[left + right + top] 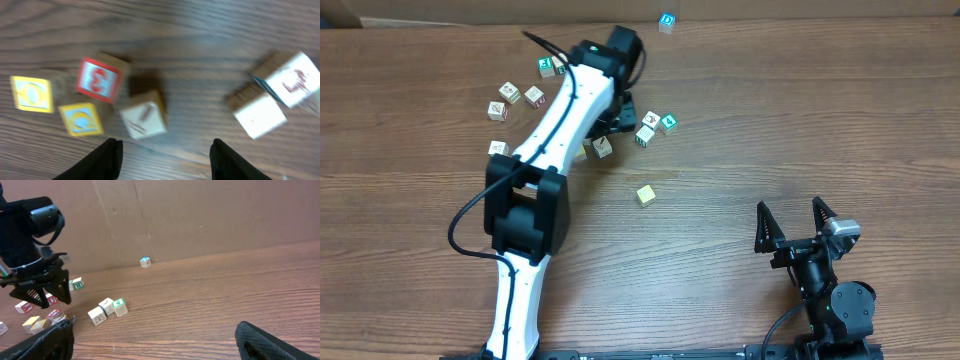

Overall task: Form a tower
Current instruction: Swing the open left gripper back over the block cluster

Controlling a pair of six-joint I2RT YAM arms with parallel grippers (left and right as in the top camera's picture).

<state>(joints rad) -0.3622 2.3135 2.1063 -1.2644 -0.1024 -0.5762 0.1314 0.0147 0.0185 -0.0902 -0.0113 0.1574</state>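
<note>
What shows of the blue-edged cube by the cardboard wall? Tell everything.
The blue-edged cube is small, seemingly pale wood, its top face white with a blue border and an unreadable blue mark. It sits flat and alone on the table at the foot of the cardboard wall; contact with the wall is unclear.

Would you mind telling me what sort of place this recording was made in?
Probably a robot test bench in a lab or workshop, not a home: a left arm and right arm at a bare wooden table, a plain cardboard sheet as backdrop, and small letter cubes scattered about.
</note>
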